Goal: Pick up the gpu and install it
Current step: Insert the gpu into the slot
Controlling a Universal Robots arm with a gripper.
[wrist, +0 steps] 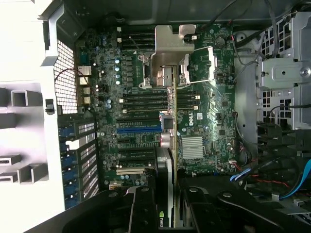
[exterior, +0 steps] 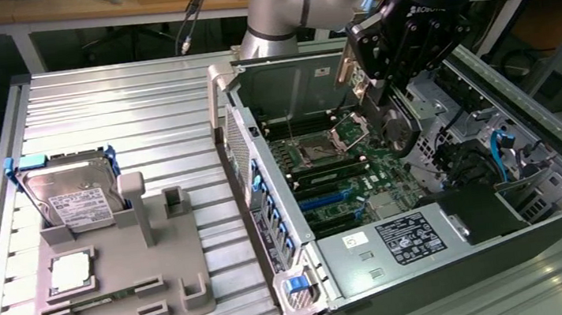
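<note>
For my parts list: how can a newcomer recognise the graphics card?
Find the open computer case on the exterior view's right. Over its green board, black fingers grip the graphics card. Held on edge, it alone bears a green logo.

slim gpu (wrist: pixel 168 194), edge-on and upright, apparently well above the motherboard (wrist: pixel 209 121)

Lab/workshop: benches (exterior: pixel 115 5) w/ cables (exterior: pixel 195 8), open PC case (exterior: pixel 400 271), slatted table (exterior: pixel 107 114).

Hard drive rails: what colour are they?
The rails on the hard drive are blue; the exterior view shows them best.
</note>
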